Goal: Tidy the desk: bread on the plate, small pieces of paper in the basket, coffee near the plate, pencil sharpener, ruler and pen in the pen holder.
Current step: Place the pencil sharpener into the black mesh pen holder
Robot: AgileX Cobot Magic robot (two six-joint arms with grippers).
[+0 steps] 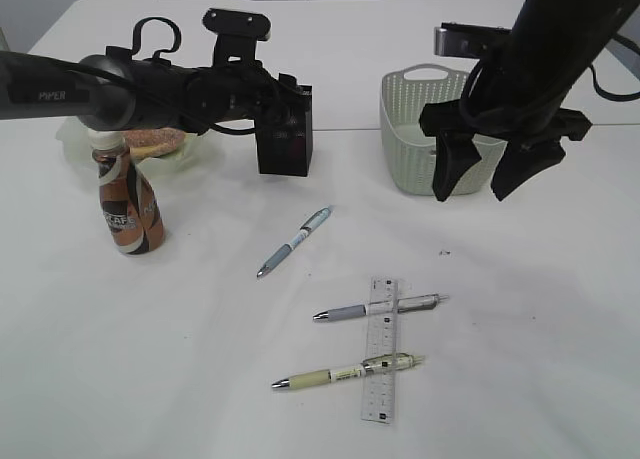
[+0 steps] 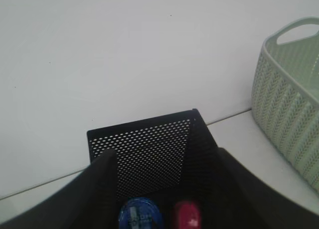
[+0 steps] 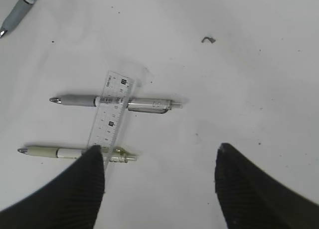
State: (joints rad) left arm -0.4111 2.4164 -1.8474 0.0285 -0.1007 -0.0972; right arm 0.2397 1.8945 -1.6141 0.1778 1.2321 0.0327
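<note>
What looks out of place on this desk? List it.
The clear ruler lies across two pens, the grey one and the green one, instead of flat on the table. A third pen lies loose, slanted. A tiny dark scrap sits near the basket.

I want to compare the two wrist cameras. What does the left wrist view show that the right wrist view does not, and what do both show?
Only the left wrist view shows the black mesh pen holder, with a blue round item and a red item low in the frame, and the green basket.

Only the right wrist view shows the clear ruler lying across a grey pen and a pale green pen.

Both show the white table and an open pincer, left and right.
</note>
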